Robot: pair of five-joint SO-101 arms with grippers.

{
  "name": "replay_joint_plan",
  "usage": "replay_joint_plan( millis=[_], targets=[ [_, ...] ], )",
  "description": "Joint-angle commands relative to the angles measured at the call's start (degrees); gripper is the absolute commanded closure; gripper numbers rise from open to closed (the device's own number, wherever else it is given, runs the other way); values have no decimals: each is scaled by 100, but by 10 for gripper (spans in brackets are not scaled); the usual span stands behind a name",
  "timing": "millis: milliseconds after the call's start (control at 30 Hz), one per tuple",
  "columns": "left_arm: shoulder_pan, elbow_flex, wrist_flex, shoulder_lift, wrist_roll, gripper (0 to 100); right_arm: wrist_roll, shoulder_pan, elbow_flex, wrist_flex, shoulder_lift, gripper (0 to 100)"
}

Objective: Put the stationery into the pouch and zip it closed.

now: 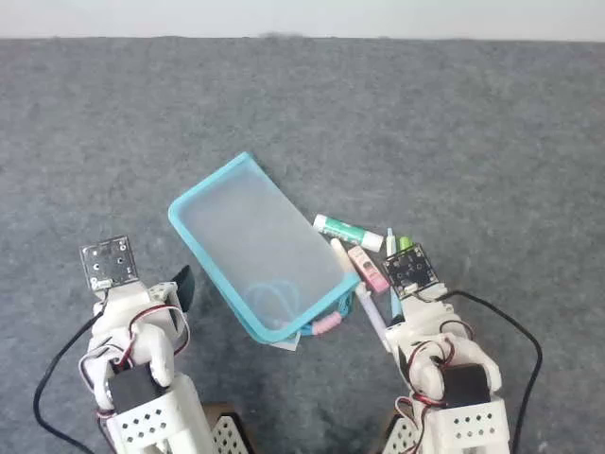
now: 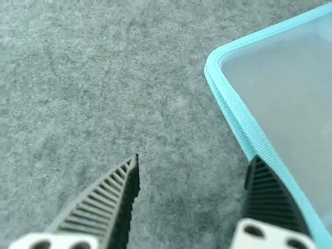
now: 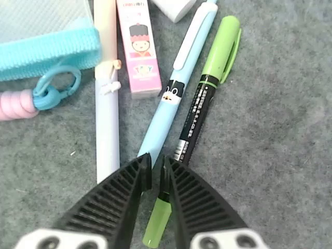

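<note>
A translucent pouch [image 1: 255, 248] with teal trim lies slanted at mid-table, a pink coil [image 1: 328, 323] hanging from its near corner. Beside that corner lie a glue stick [image 1: 348, 232], a pink eraser [image 3: 139, 46], a white pen [image 3: 106, 129], a light blue pen [image 3: 179, 78] and a green highlighter [image 3: 207, 83]. My right gripper [image 3: 155, 168] hovers shut over the near ends of the blue pen and highlighter, with nothing visibly held. My left gripper [image 2: 195, 163] hovers open above the carpet, next to the pouch's teal edge [image 2: 231, 114].
Grey carpet [image 1: 454, 123] covers the whole table. A teal clasp ring [image 3: 57, 85] joins the pink coil to the pouch corner. Both arm bases stand at the near edge, with a cable [image 1: 515, 331] looping beside the right one.
</note>
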Motion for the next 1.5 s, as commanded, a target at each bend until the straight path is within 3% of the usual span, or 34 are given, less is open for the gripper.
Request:
replay_joint_plan(
  millis=[0, 233, 1033, 1233, 1333, 1467],
  targets=[
    [0, -40, -167, -114, 35, 687, -79, -48, 105, 48, -119, 959],
    [870, -40, 299, -114, 35, 687, -44, -13, 105, 48, -119, 959],
    [914, -40, 369, -114, 35, 687, -35, -48, 97, 22, -127, 957],
    [914, -40, 369, -114, 35, 687, 167, 40, -132, -1455, -110, 957],
    [914, -40, 369, -114, 35, 687, 598, 189, -457, -1235, -66, 961],
    [914, -40, 360, -114, 35, 687, 624, 338, -905, -954, -48, 961]
  ],
)
